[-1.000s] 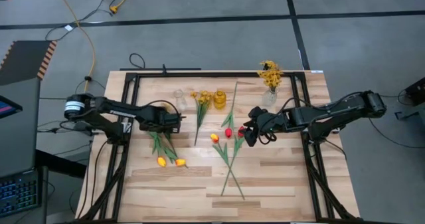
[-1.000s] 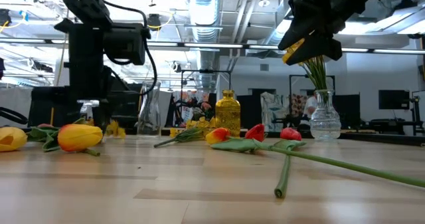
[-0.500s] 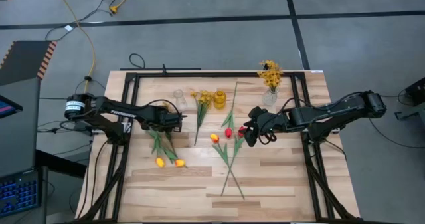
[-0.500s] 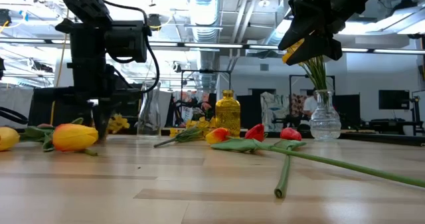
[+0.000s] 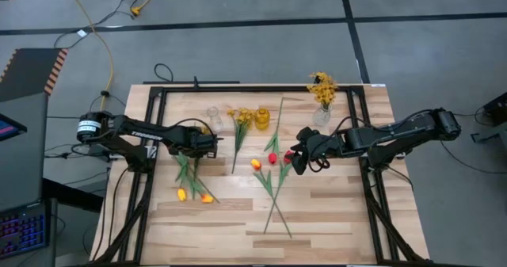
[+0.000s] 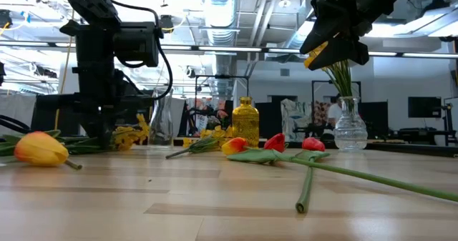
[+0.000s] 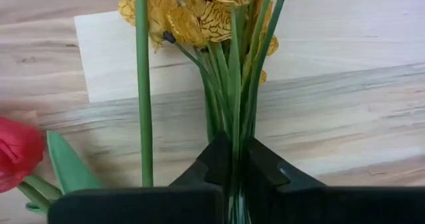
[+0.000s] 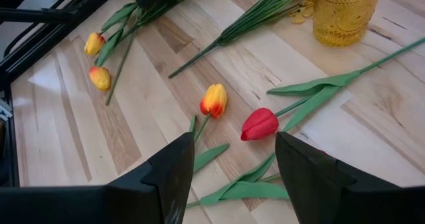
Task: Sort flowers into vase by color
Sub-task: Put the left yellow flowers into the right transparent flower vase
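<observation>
With the left gripper (image 7: pixel 232 167) closed on the green stems of the yellow flowers (image 5: pixel 192 194) lying at the table's (image 5: pixel 333 219) left side, the bunch is best lifted slowly and kept clear of the glass vase (image 5: pixel 214 115) nearby, while the right gripper (image 8: pixel 229 161) is held partly open above the red tulips (image 8: pixel 259 123).

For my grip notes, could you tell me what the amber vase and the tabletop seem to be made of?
The amber vase looks like pressed glass: translucent yellow, glossy, with a bumpy textured wall, though tinted plastic cannot be ruled out. The tabletop looks like pale wood in joined planks with a matte finish: grain lines and seams show.
</observation>
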Motion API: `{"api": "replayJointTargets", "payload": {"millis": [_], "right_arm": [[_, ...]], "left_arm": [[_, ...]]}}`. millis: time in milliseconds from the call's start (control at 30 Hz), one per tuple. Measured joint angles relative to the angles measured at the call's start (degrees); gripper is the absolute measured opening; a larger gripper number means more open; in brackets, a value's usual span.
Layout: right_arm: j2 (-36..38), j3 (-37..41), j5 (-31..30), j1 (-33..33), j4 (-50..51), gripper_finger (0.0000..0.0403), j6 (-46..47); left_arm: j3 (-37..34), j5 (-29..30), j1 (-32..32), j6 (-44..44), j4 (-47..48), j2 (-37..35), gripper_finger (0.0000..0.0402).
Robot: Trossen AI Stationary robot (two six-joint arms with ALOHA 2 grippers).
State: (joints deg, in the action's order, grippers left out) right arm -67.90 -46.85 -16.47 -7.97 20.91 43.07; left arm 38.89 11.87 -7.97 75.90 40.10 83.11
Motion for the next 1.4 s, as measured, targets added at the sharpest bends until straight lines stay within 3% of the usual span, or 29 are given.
{"api": "replayJointTargets", "payload": {"millis": [267, 600, 933, 1233, 1400], "right_arm": [[0.0, 0.0, 0.0, 0.0, 0.0, 0.024, 0.0], [0.0, 0.0, 0.1, 0.0, 0.0, 0.024, 0.0], [0.0, 0.0, 0.1, 0.0, -0.2, 0.024, 0.0], [0.0, 0.0, 0.1, 0.0, -2.8, 0.024, 0.0], [0.0, 0.0, 0.1, 0.0, -9.1, 0.024, -4.1]], "left_arm": [[0.0, 0.4, 0.0, 0.1, 0.1, -2.6, 0.0009], [0.0, 4.0, 0.0, 0.2, 0.0, -16.9, 0.0009], [0.0, 9.7, 0.7, -5.4, -2.5, -28.5, 0.0009], [0.0, 15.6, 4.3, -16.9, -14.8, -33.1, 0.0009], [0.0, 16.3, 7.0, -28.3, -28.4, -32.4, 0.0009]]}}
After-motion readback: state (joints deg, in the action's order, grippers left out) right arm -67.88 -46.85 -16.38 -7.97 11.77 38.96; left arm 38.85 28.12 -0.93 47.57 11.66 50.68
